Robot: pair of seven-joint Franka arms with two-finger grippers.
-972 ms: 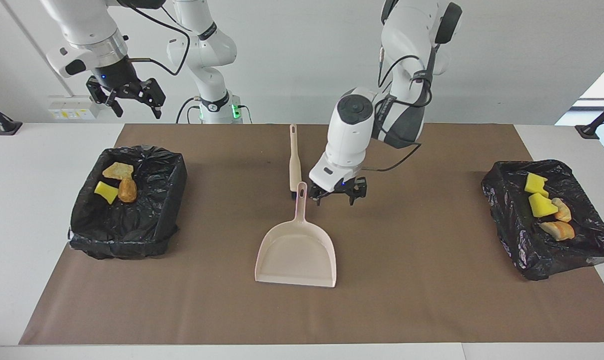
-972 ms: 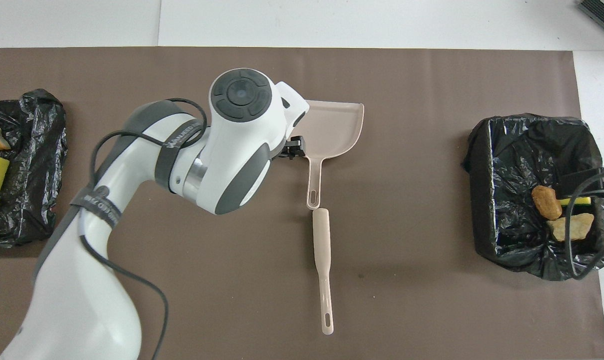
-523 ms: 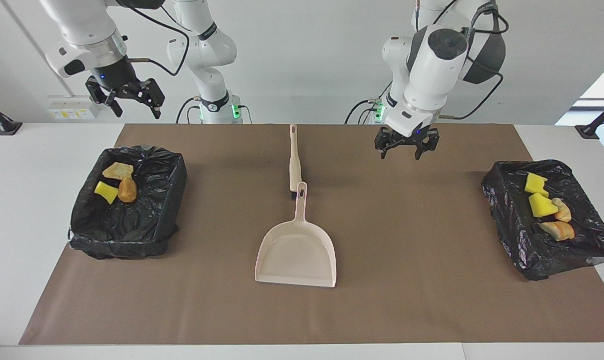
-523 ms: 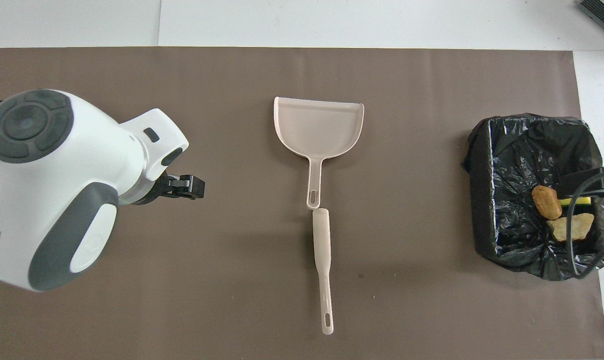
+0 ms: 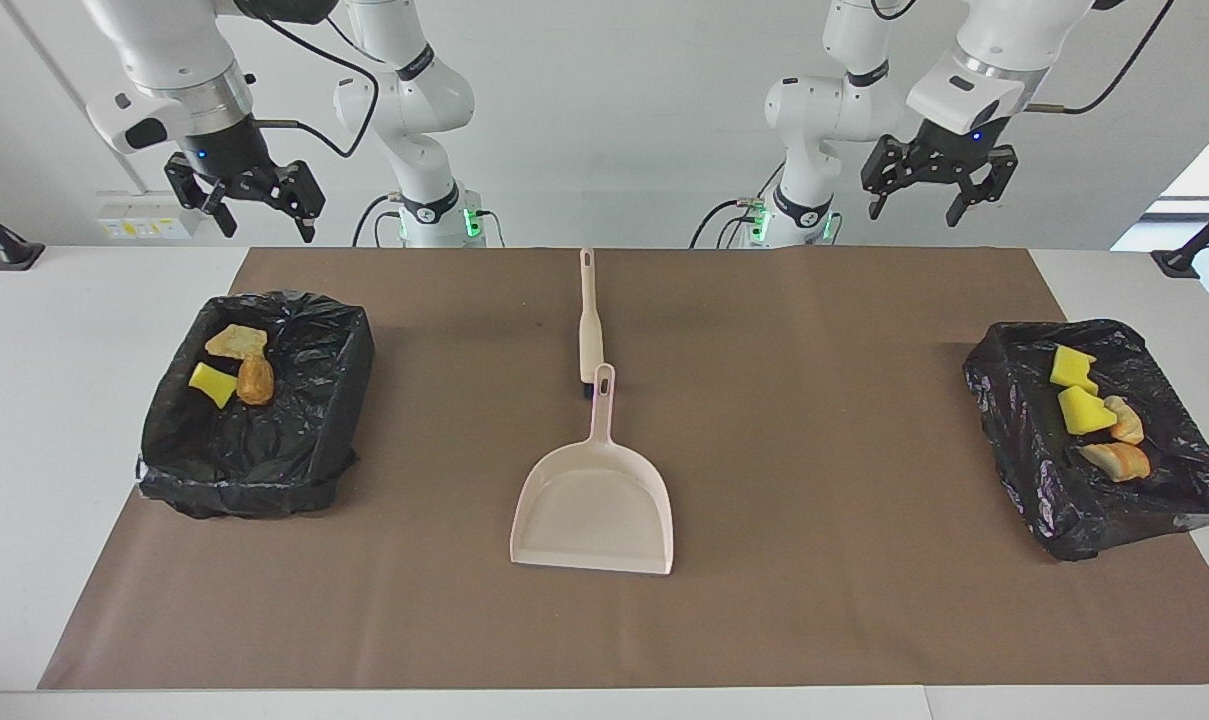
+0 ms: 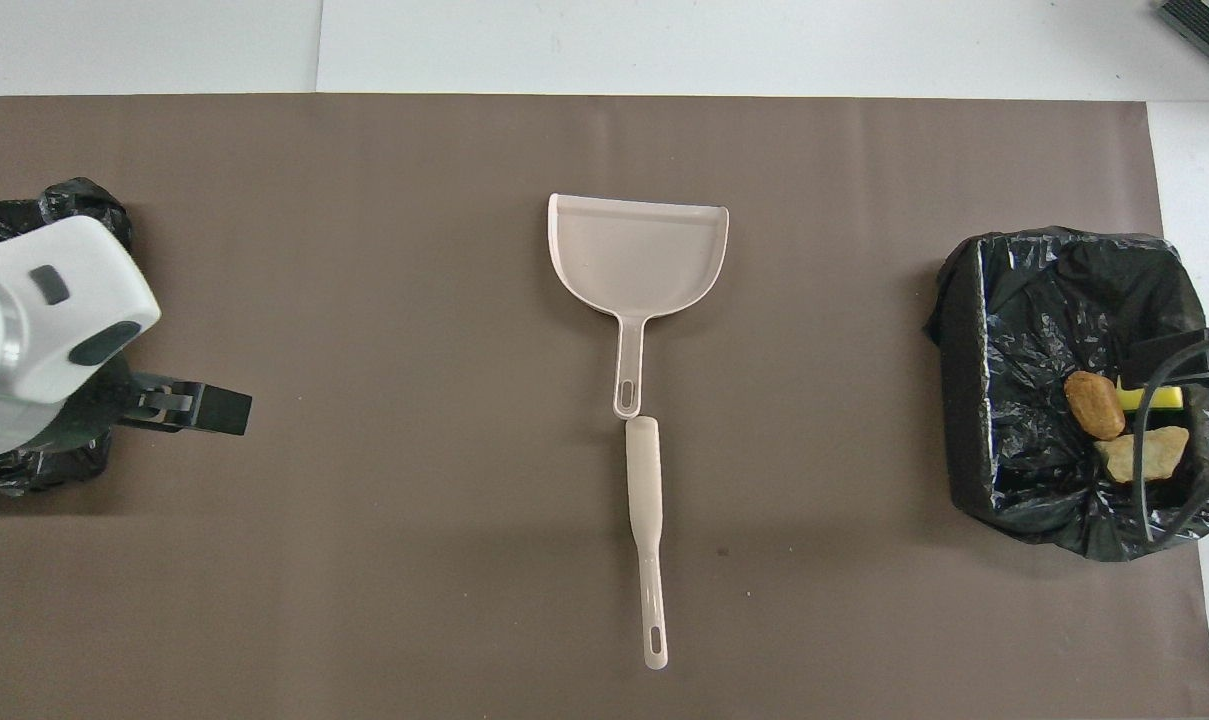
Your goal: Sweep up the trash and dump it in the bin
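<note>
**Both arms raised, trash binned, tools lying on the mat**

In the facing view, the right tool [image 5: 246, 193] hangs released above the desk edge near the black-lined bin [image 5: 254, 400] at the right arm's end, which holds three pieces of trash [image 5: 236, 365]. At mid-desk the empty dustpan [image 5: 592, 510] lies flat, mouth away from the robots; the brush [image 5: 591, 320] lies nearer the robots, its head touching the pan handle's tip. The left tool [image 5: 932, 178] hangs released and high near the second bin [image 5: 1094, 440], which holds four pieces of trash [image 5: 1094, 415]. No scraps show on the brown mat [image 5: 814, 480], so sweeping appears finished; retreat should stay high. Open mat lies between pan and bins, while each bin overhangs the mat's end.
</note>
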